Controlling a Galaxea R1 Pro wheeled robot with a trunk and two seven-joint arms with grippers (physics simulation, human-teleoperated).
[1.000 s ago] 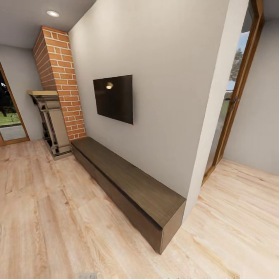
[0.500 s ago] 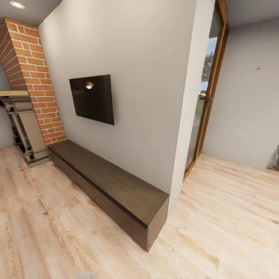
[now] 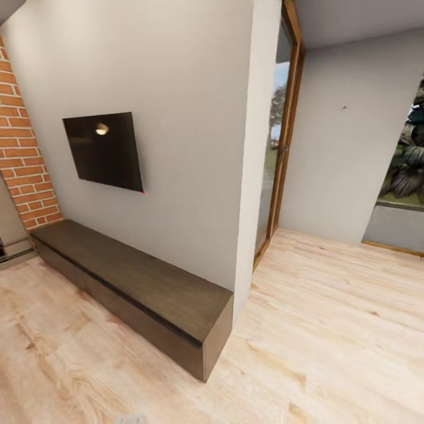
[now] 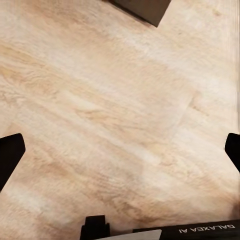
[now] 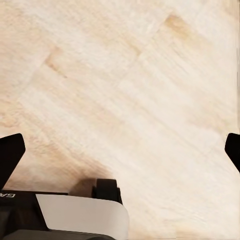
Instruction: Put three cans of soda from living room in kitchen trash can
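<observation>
None of the three soda cans and no bin can be made out from where the robot stands, so I judge it is on its way, travelling or searching, not handling anything. In the head view a long, low dark-brown wooden bench (image 3: 132, 288) runs along the foot of a pale grey wall (image 3: 176, 118), with a flat black wall-mounted screen (image 3: 104, 150) above it and a red brick chimney (image 3: 20, 159) at the far left edge. To the right of the wall's end a wood-framed glass door (image 3: 281, 147) lets in daylight, and at the far right some dark green foliage (image 3: 409, 159) sits behind a window. The light wood plank floor (image 3: 330, 330) spreads across the near ground. In the left wrist view the left gripper (image 4: 120, 152) is spread wide and empty, its dark fingertips (image 4: 10, 155) apart at the picture's edges over bare planks, with a corner of the bench beyond. In the right wrist view the right gripper (image 5: 120, 152) is likewise wide apart, holding nothing, above the same floor. The next move, I would say, calls for turning or driving until the cans come into sight, then lowering an arm toward one.
</observation>
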